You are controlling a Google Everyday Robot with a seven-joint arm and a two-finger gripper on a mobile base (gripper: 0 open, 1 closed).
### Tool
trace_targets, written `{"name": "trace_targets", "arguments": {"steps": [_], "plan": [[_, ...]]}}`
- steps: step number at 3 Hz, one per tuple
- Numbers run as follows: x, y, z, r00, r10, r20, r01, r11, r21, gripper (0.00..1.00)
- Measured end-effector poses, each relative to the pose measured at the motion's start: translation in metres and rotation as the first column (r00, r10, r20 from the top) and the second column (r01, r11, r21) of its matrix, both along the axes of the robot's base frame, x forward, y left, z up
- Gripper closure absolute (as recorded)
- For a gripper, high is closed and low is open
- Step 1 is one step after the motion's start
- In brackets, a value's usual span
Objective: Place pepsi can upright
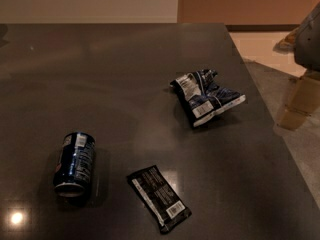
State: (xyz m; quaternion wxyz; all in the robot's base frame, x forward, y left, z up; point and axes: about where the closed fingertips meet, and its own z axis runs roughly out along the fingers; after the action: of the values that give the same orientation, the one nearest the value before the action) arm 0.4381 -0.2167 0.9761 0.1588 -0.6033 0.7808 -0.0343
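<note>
The pepsi can (75, 164) is dark blue with white print and lies on its side at the front left of the dark table (125, 74). One silver end faces the front edge. My gripper (296, 106) shows at the far right edge of the camera view, off the table's right side. It is far from the can and holds nothing that I can see.
A crumpled blue-and-white snack bag (206, 96) lies right of the table's centre. A flat black wrapper (158, 198) lies at the front, right of the can. The table's right edge runs diagonally, with light floor (260, 44) beyond it.
</note>
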Motion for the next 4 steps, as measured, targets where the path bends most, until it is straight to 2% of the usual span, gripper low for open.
{"name": "trace_targets", "arguments": {"steps": [1,2,3,4], "plan": [[0.000,0.000,0.000,1.0000,0.000,0.000,0.000,1.000,0.000,0.00],[0.003,0.020,0.005,0.9966,0.082,-0.003,-0.082,0.996,0.022,0.00],[0.006,0.054,0.000,0.9772,0.211,-0.027,-0.209,0.977,0.046,0.00],[0.004,0.097,-0.009,0.9273,0.372,-0.042,-0.368,0.926,0.078,0.00]]}}
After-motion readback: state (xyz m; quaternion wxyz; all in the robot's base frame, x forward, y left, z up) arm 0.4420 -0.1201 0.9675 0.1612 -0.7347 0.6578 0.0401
